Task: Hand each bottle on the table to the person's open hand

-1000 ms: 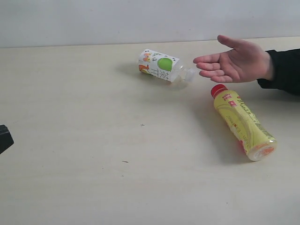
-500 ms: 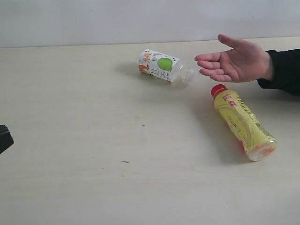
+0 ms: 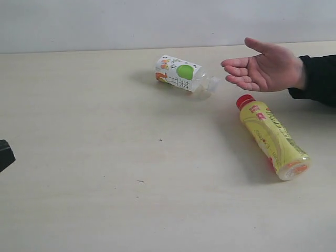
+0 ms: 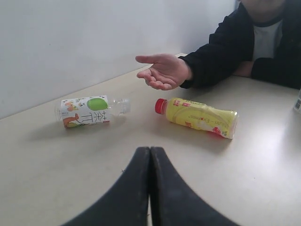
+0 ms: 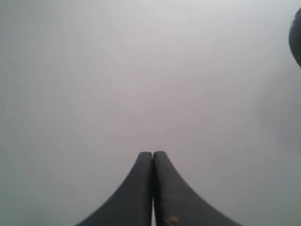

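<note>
Two bottles lie on their sides on the pale table. A clear bottle with a green-white label rests at the back middle. A yellow bottle with a red cap lies to the right. The person's open hand hovers palm up between them, above the yellow bottle's cap. My left gripper is shut with nothing in it, well short of both bottles; only a black corner of it shows at the exterior view's left edge. My right gripper is shut, facing a blank grey surface. The red-labelled bottle and the second green-white bottle are out of view.
The person in a black jacket sits behind the table's far right side, the sleeve lying along the edge. A white wall runs behind the table. A small pale object shows at the left wrist view's right edge.
The open hand has drifted slightly to the right. Bottles and the left gripper have not moved; the right gripper has risen and turned.
</note>
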{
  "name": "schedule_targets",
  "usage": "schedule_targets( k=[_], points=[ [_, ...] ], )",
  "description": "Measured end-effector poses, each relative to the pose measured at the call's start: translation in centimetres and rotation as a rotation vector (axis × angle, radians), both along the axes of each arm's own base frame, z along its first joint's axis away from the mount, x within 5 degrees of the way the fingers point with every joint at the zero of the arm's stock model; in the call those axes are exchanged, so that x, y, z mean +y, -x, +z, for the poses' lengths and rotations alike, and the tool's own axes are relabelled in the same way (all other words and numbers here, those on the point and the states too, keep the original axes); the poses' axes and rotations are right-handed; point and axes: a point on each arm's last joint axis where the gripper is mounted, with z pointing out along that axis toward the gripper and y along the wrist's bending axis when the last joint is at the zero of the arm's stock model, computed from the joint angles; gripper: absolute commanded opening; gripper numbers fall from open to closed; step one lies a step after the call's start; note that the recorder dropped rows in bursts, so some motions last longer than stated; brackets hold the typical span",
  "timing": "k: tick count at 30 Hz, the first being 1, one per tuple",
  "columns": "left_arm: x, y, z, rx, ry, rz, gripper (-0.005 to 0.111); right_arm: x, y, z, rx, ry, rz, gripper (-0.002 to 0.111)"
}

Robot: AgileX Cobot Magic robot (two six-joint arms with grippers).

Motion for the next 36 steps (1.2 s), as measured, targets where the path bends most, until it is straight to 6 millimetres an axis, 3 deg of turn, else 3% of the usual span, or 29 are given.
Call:
schedule_targets(
  k=[2,4,7,10,15,18,22,26,32,33,36],
  points=[
    [0.0,0.0,0.0,0.000,0.000,0.000,0.000,0.4,-2.5,3.8,0.173,0.149,0.000,0.000],
    [0.0,0.0,0.0,0.000,0.000,0.000,0.000,0.7,-5.2,6.0,0.355,0.294,0.004,0.000],
    [0.0,0.0,0.0,0.000,0.000,0.000,0.000,0.3,-9.7,7.6,0.680,0.422,0.014,0.000],
    [0.0,0.0,0.0,0.000,0.000,0.000,0.000,0.4,-14.0,7.0,1.004,0.544,0.089,0.000],
    [0.0,0.0,0.0,0.000,0.000,0.000,0.000,3.2,-19.6,3.9,1.433,0.769,0.419,0.000],
    [0.0,0.0,0.0,0.000,0.000,0.000,0.000,5.7,-21.5,1.0,1.689,0.885,0.641,0.000],
    [0.0,0.0,0.0,0.002,0.001,0.000,0.000,7.7,-23.1,-3.1,1.917,1.000,0.769,0.004],
    [0.0,0.0,0.0,0.002,0.001,0.000,0.000,8.3,-24.7,-6.6,2.017,1.039,0.800,0.025],
    [0.0,0.0,0.0,0.002,0.001,0.000,0.000,8.6,-25.7,-10.1,2.105,1.048,0.865,0.081],
    [0.0,0.0,0.0,0.002,0.001,0.000,0.000,8.6,-25.8,-10.4,2.105,1.052,0.882,0.085],
    [0.0,0.0,0.0,0.002,0.001,0.000,0.000,9.0,-26.0,-11.1,2.087,1.063,0.931,0.084]
  ],
)
